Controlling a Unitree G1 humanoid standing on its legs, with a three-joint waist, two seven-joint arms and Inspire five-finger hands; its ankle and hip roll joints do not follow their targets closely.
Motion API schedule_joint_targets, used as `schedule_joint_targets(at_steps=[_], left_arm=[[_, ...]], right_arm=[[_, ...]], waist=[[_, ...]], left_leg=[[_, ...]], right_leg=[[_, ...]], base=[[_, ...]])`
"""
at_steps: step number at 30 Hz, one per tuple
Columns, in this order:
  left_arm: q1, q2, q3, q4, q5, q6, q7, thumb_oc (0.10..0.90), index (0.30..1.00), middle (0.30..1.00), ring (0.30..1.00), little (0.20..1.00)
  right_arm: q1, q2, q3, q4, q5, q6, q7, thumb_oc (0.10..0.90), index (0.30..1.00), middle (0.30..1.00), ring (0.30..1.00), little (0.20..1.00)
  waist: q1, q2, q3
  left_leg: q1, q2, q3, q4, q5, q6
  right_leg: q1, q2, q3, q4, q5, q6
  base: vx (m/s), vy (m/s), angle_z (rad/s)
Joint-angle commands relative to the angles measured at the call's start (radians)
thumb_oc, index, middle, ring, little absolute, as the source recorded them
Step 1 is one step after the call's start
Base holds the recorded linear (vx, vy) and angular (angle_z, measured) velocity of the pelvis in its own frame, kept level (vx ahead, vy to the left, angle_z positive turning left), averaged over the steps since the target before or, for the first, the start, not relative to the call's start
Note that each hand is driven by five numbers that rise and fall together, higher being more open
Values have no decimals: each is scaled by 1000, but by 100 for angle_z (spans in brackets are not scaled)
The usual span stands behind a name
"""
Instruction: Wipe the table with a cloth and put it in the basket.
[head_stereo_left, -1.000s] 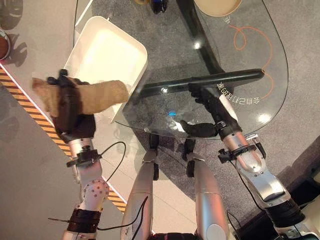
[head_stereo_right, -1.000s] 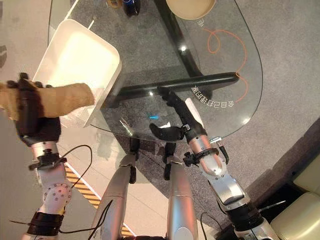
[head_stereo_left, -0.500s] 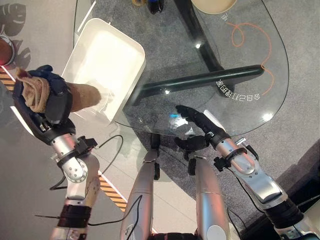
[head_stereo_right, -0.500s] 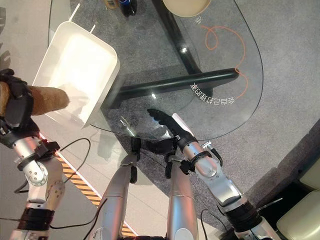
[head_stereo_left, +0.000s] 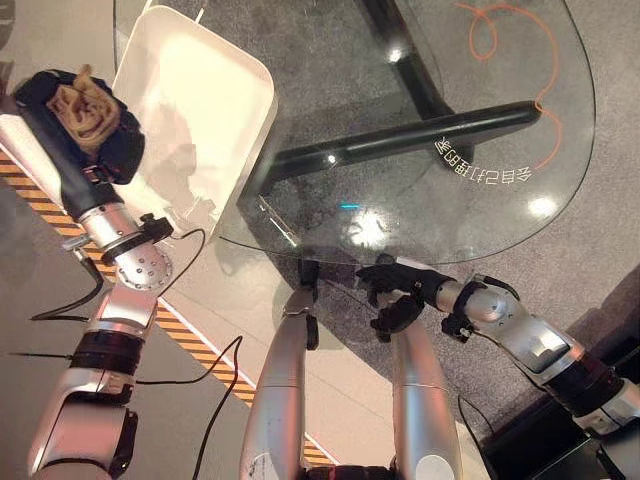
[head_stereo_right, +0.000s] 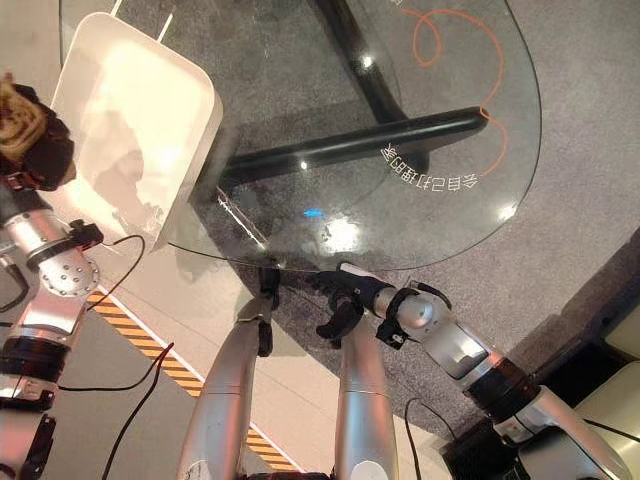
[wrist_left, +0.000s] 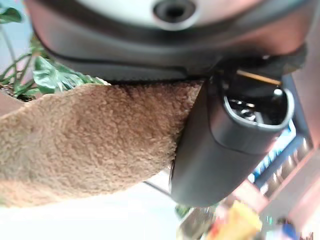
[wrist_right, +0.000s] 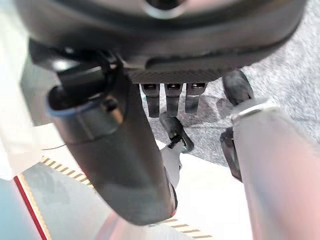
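Bunched inside the curled fingers of the left hand (head_stereo_left: 85, 125): a tan, fuzzy cloth (head_stereo_left: 88, 105), rolled into a long roll, one end facing up toward the head camera. Gripped firmly, fingers and thumb wrapped round it; seen again in the left wrist view as a thick brown roll (wrist_left: 85, 137) pressed against the dark thumb. Held raised off the left end of the table, just beside the outer edge of the white basket (head_stereo_left: 205, 95) and not inside it. Whether hand and basket wall touch cannot be told.

Just right of that hand, the basket itself: a white rectangular tub with rounded corners, sitting at the left end of the glass table (head_stereo_left: 420, 230), partly overhanging the rim. Nothing visible lying in it.

Farther right, the clear oval tabletop, showing grey carpet (head_stereo_left: 330, 60) and a dark crossbar of the table frame (head_stereo_left: 400, 145) through the glass. Orange looping line (head_stereo_left: 540, 90) and white lettering (head_stereo_left: 482, 172) printed near the right end. Bright light glints on the glass near its front edge.

Below the table's near edge, the right hand (head_stereo_left: 400, 290), low and close to the robot, fingers loosely bent and holding nothing, off the glass. Same relaxed fingers (wrist_right: 172, 97) in the right wrist view, with carpet beyond.

Along the floor at left, a yellow-and-black striped strip (head_stereo_left: 190, 345).
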Motion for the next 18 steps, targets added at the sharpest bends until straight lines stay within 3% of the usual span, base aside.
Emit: schedule_joint_targets(at_steps=[1,8,12,18], left_arm=[[-117,138,57,-3,46,10,97,100,300,300,300,200],[-234,152,-29,131,-81,51,-6,100,300,300,300,200],[-265,137,-62,162,-62,96,-60,100,300,300,300,200],[-284,132,-72,208,-99,143,-29,100,300,300,300,200]], right_arm=[[-1,-3,45,-57,72,-28,80,800,900,900,900,900],[-35,1,57,-31,102,-45,66,800,900,900,900,900],[-59,11,57,-40,115,-26,58,800,900,900,900,900],[-74,8,43,-33,137,-12,28,800,900,900,900,900]], waist=[[-35,9,-27],[-51,-3,-27],[-55,-12,-27],[-62,-31,-27]], left_leg=[[-4,-43,60,62,-92,21],[-50,-40,66,65,-87,16],[-62,-41,67,59,-83,17],[-79,-40,65,53,-78,13]], right_leg=[[2,71,30,-102,45,14],[-45,74,40,-104,59,24],[-60,80,44,-108,66,27],[-73,88,47,-120,75,28]], base=[[12,85,-2],[9,49,-2],[0,0,0],[0,0,0]])
